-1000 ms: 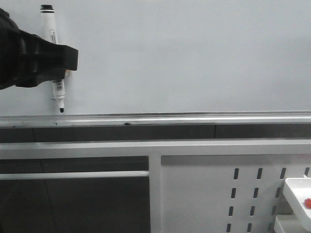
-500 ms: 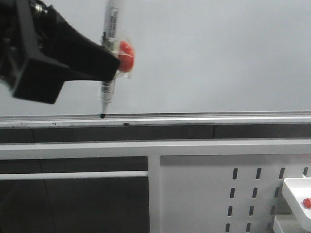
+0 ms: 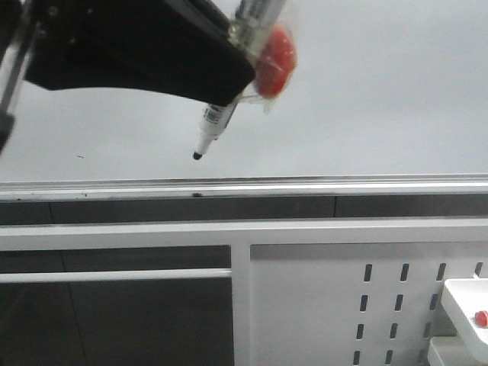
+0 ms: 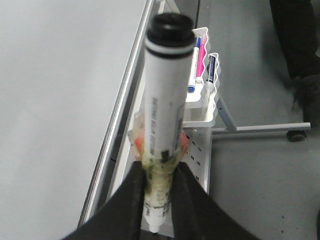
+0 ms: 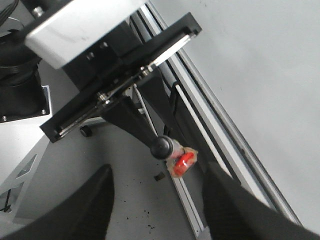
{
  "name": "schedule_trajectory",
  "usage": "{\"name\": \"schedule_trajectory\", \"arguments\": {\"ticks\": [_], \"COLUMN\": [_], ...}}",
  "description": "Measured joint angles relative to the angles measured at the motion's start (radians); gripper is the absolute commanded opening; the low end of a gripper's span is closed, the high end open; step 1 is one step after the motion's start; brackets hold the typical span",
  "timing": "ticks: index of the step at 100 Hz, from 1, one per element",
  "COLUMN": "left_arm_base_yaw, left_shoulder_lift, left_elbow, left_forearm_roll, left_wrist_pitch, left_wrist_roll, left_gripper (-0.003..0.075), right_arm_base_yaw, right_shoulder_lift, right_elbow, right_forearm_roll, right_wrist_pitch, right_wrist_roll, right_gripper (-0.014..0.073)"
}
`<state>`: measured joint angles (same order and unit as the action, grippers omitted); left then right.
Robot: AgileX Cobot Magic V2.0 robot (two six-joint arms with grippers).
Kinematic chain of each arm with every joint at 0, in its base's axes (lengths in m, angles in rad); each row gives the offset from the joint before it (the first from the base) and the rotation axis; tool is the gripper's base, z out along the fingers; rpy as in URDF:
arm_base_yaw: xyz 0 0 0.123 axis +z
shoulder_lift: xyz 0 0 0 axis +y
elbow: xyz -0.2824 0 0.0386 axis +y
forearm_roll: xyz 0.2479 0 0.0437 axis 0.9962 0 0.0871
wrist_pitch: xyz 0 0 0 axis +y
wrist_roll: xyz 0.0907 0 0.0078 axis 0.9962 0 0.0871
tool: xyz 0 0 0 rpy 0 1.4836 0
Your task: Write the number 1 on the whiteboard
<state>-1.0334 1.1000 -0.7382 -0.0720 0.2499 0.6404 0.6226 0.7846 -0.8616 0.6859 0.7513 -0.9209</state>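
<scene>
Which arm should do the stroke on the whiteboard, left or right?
Left. The left gripper is shut on the marker pen, its tip hanging just above the rail of the whiteboard. The right gripper is open and empty, looking on from the side.

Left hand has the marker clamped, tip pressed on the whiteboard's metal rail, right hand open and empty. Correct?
Not quite. In the front view the marker tip hangs above the silver rail, in front of the whiteboard, not pressed on the rail. The rest holds: the left hand is shut on the marker, and the right wrist view shows the right hand open and empty.
</scene>
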Motion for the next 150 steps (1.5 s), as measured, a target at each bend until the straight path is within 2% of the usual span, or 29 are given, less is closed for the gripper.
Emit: {"name": "schedule_trajectory", "arguments": {"ticks": [17,31,64,80,108,139,150], "left_arm_base_yaw": [0.000,0.000,0.000,0.000,0.000,0.000,0.000], "left_shoulder_lift": [0.000,0.000,0.000,0.000,0.000,0.000,0.000], "left_elbow": [-0.001,-0.001,-0.001,-0.001,-0.001,-0.001,-0.001], "left_forearm_roll": [0.022,0.028,0.028,0.034,0.047,0.049,0.049], "left_wrist_pitch": [0.032,0.044,0.046,0.046,0.048,0.080,0.080], "left_wrist_roll": [0.000,0.000,0.000,0.000,0.000,0.000,0.000], "left_gripper": [-0.0020,-0.0020,-0.0020,-0.0020,-0.0020,-0.0020,-0.0020], "right_arm_base_yaw": [0.102,0.141,0.145,0.146,0.146,0.146,0.146], "right_shoulder_lift": [0.069,0.126,0.175,0.179,0.215,0.238,0.238], "right_elbow": [-0.001,-0.001,-0.005,-0.005,-0.007,-0.007,-0.007], "right_forearm_roll": [-0.013,-0.014,-0.014,-0.065,-0.092,-0.073,-0.054], "right_wrist_pitch": [-0.062,-0.091,-0.162,-0.173,-0.108,-0.134,-0.138], "right_wrist_roll": [0.000,0.000,0.000,-0.001,-0.002,-0.001,-0.001], "right_gripper": [0.0363,0.0363,0.0362,0.0362,0.0362,0.0356,0.0309]}}
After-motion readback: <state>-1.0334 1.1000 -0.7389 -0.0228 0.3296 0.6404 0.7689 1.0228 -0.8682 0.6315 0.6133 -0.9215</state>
